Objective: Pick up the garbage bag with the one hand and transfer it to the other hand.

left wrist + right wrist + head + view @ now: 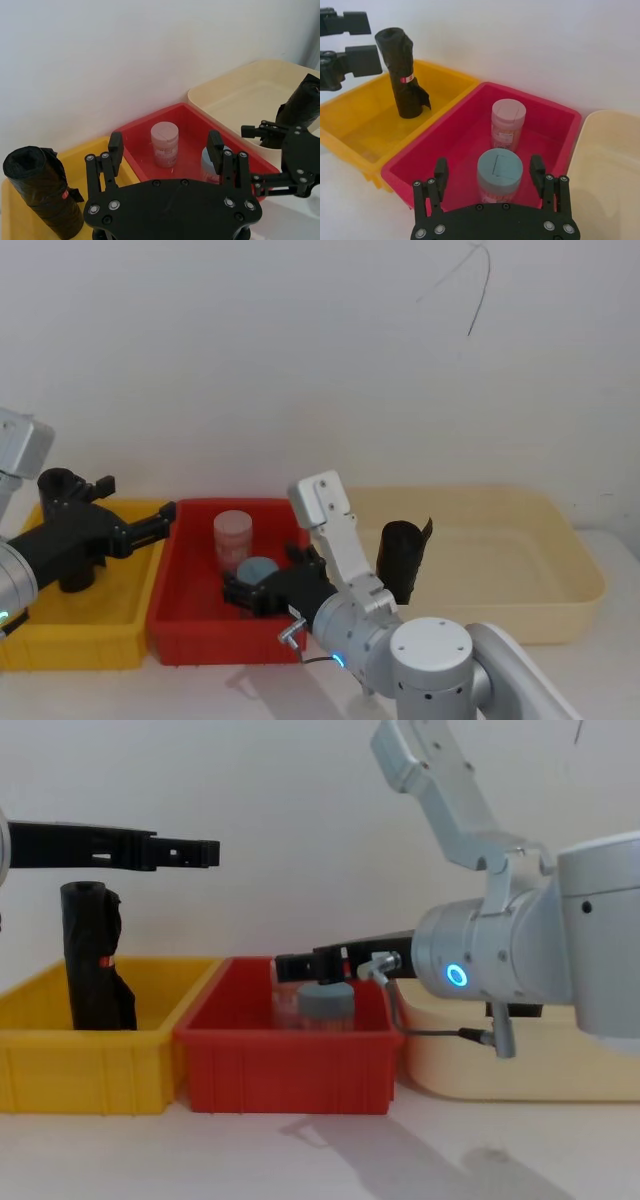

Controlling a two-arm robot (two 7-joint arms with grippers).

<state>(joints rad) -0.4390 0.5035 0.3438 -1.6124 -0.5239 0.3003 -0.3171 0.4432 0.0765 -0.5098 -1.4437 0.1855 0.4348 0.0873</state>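
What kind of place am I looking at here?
Most likely a robotics test bench: a white wall, a yellow bin, a red bin and a cream bin in a row, the left gripper open above the yellow bin, the right gripper open by a jar in the red bin.

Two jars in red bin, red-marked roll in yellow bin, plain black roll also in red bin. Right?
No. The garbage bag stands in the cream bin, not the red bin, as the head view shows. The rest is right.
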